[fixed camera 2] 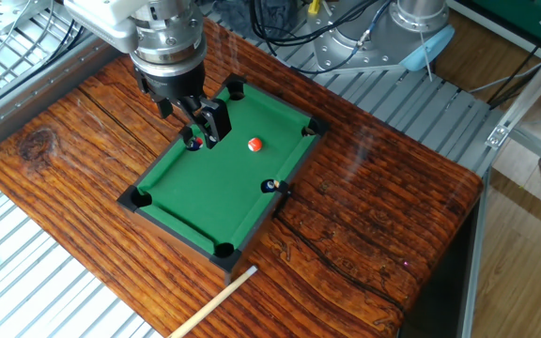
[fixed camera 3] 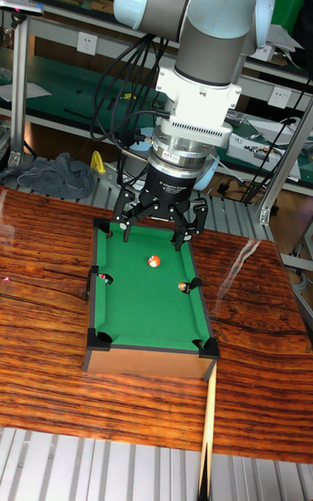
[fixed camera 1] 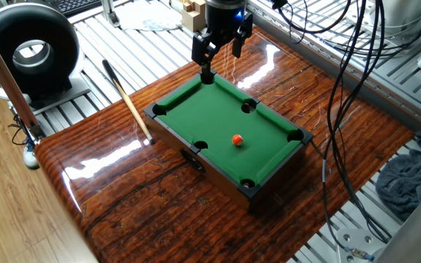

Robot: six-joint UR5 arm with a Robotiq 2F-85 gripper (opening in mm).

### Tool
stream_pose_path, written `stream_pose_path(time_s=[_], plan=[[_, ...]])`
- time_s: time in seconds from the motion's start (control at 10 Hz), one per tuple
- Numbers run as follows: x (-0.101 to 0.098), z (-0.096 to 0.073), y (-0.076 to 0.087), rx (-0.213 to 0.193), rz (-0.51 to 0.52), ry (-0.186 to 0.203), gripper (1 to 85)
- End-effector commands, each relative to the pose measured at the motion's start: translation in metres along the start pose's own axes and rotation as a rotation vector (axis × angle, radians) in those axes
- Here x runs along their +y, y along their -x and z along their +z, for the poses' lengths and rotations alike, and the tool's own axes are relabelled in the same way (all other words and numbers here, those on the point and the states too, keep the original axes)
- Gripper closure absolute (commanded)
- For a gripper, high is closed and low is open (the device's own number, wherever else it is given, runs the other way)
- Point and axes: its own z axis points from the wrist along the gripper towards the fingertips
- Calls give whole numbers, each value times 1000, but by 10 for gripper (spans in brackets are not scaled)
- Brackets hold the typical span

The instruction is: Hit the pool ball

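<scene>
The pool ball (fixed camera 1: 236, 139) is a small orange-red ball lying on the green felt of a miniature pool table (fixed camera 1: 196, 109). It also shows as the ball (fixed camera 2: 255, 144) and the ball (fixed camera 3: 155, 261) near the middle of the felt. My gripper (fixed camera 1: 221, 62) hangs open over one end of the little table, fingers spread and holding nothing. From the other side, the gripper (fixed camera 2: 192, 122) stands to the left of the ball, apart from it. In the tall view, the gripper (fixed camera 3: 158, 224) hovers just beyond the ball.
A wooden cue stick (fixed camera 1: 126, 98) lies on the glossy wood tabletop beside the pool table, and the cue stick (fixed camera 3: 209, 431) runs off the near edge. A black ring-shaped device (fixed camera 1: 28, 47) stands at the left. Dangling cables (fixed camera 1: 342, 88) hang at the right.
</scene>
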Motion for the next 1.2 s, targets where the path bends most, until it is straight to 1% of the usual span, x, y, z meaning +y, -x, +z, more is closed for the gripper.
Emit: stream_pose_path(time_s=[0.0,0.1,0.5,0.6,0.7,0.8,0.9,1.0,1.1], plan=[[43,-2,-2,23,229,163,843],[45,-1,-5,37,240,164,843],[44,0,-6,38,254,158,843],[46,1,-4,31,259,157,843],[55,-1,8,-9,284,180,843],[65,-3,14,-17,328,196,843],[59,1,23,-48,333,160,843],[55,3,23,-54,337,138,843],[49,6,18,-41,334,104,843]])
